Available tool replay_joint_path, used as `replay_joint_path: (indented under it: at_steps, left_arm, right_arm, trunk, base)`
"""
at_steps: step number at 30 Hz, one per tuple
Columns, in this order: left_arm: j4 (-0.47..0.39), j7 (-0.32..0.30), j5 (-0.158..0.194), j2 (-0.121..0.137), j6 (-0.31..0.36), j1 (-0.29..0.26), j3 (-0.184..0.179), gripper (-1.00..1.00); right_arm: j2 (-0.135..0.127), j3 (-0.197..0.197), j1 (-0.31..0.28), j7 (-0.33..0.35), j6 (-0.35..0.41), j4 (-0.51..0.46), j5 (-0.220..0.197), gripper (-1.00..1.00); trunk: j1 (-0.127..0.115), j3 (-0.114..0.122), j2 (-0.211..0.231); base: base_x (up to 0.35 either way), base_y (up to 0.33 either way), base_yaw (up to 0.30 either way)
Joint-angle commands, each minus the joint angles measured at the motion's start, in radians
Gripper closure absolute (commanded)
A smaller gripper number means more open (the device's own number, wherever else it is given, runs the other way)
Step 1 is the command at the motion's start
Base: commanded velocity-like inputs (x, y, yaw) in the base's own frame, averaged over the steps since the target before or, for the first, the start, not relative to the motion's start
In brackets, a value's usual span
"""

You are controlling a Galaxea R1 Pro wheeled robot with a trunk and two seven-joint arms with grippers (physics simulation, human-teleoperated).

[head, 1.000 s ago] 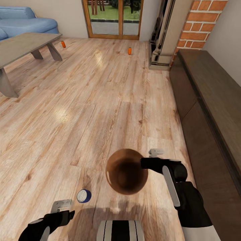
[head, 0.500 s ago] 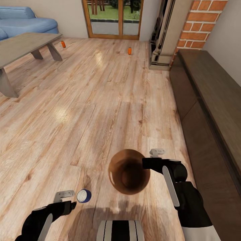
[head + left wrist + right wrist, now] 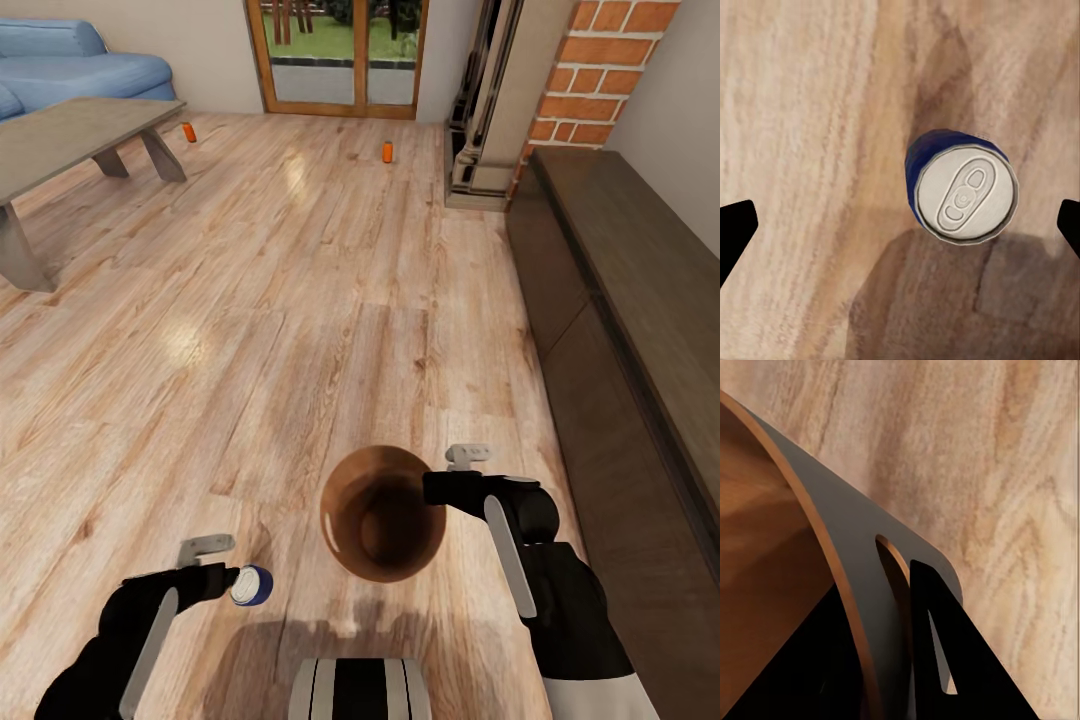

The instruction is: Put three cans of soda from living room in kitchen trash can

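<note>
A: Left gripper (image 3: pixel 212 563)?
B: Hanging over the floor (image 3: pixel 300 330), fingers (image 3: pixel 735 232) spread wide, nothing between them. Blue can (image 3: pixel 964 195) upright just beside, silver top facing the wrist camera, off to one side of the gap.
A: Right gripper (image 3: pixel 452 472)?
B: Closed on the rim of the bin (image 3: pixel 383 512), one finger inside the wall, one outside. Bin held off the floor, mouth tipped toward the head camera, no can inside.
A: Other cans?
B: Far orange can (image 3: pixel 387 152) standing near the glass doors (image 3: pixel 340 55), second orange can (image 3: pixel 189 132) standing by the sofa (image 3: pixel 90 70) end. Both well apart from the robot.
A: Handling of the blue one?
B: Probably light, stiff and smooth-sided, so likely slippery and easy to tip. Best taken across the round body, about mid-height, fingers centred first. Not by the lid.
A: Risk?
B: Off-centre closing, likely knocking it over and sending it rolling. Bin probably light too, a rim pinch prone to swinging.
</note>
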Motion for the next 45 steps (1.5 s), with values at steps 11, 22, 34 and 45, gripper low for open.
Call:
replay_joint_path:
  at_steps: [11, 22, 34, 45]
  left_arm:
    - [0.257, -0.001, -0.006, -0.034, -0.08, -0.116, -0.003, -1.0]
    - [0.43, 0.0, -0.007, -0.039, -0.181, -0.186, -0.003, -1.0]
    - [0.679, 0.0, -0.007, -0.055, -0.334, -0.278, -0.003, -1.0]
    - [0.726, 0.0, -0.008, -0.059, -0.354, -0.283, -0.002, -1.0]
  right_arm:
    - [-0.001, 0.0, 0.0, 0.002, 0.0, 0.0, -0.023, 1.0]
    - [-0.001, 0.0, 0.0, 0.002, 0.0, 0.0, -0.023, 1.0]
    - [-0.001, 0.0, 0.0, 0.002, 0.0, 0.0, -0.022, 1.0]
    - [-0.003, -0.001, 0.0, 0.002, 0.0, 0.0, -0.022, 1.0]
  trunk:
    - [0.0, 0.0, 0.0]
    - [0.0, 0.0, 0.0]
    - [0.0, 0.0, 0.0]
    - [0.0, 0.0, 0.0]
  base:
    - [0.0, 0.0, 0.0]
    - [0.0, 0.0, 0.0]
    - [0.0, 0.0, 0.0]
    - [0.0, 0.0, 0.0]
